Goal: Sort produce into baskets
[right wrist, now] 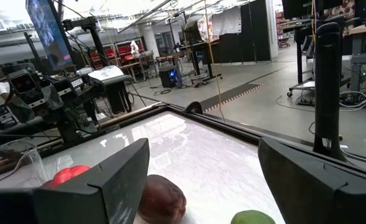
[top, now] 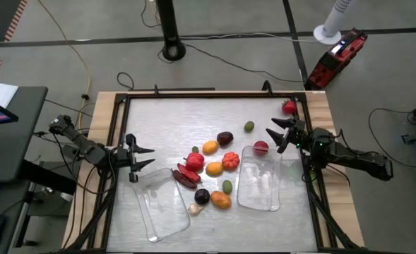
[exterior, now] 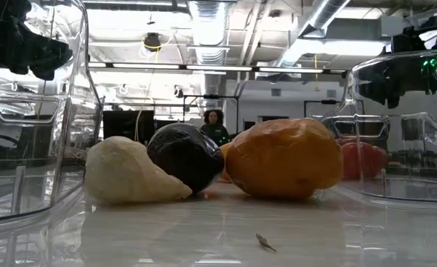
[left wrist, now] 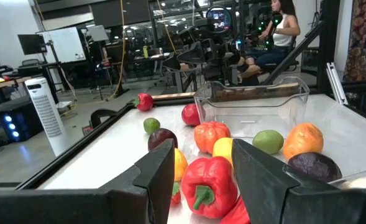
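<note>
The produce lies in a loose cluster mid-table: a red pepper (top: 195, 161), a tomato (top: 230, 161), a dark purple piece (top: 224, 138), a lime (top: 249, 127), an orange piece (top: 221, 201) and a pale garlic (top: 195, 209). A red piece (top: 289, 107) lies apart at the far right. Two clear trays lie flat on the table, the left tray (top: 165, 204) and the right tray (top: 258, 178). My left gripper (top: 145, 161) is open and empty, left of the cluster, and the pepper (left wrist: 206, 183) shows beyond its fingers. My right gripper (top: 275, 135) is open and empty, above the right tray's far edge.
A red round piece (top: 261, 148) sits at the right tray's far edge. A raised black frame (top: 123, 106) runs round the table. In the low view the garlic (exterior: 129, 174), a dark piece (exterior: 185, 156) and the orange piece (exterior: 285, 157) stand between the tray walls. A person (left wrist: 282, 31) sits beyond the table.
</note>
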Available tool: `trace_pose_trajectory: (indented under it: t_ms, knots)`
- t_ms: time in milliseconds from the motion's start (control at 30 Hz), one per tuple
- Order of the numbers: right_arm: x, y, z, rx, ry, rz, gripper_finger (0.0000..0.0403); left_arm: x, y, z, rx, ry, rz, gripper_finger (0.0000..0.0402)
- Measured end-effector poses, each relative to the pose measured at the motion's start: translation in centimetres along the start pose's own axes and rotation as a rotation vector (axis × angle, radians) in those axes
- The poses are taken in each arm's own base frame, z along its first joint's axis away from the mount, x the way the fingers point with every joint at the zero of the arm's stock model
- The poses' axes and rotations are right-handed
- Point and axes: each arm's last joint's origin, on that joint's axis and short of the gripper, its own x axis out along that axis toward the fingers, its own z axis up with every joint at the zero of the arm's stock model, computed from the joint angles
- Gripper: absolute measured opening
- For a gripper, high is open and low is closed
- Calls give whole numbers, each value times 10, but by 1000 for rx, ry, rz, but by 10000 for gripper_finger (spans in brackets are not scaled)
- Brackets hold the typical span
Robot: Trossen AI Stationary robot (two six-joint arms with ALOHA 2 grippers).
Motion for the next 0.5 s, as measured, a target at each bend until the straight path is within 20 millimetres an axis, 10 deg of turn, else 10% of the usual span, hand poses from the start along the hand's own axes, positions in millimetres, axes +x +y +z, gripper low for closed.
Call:
trace_pose_trajectory:
  t_ms: [500]
  knots:
    - [0, 0, 0, 0, 0, 0, 327, -1, 3, 14, -312, -112, 7, 148]
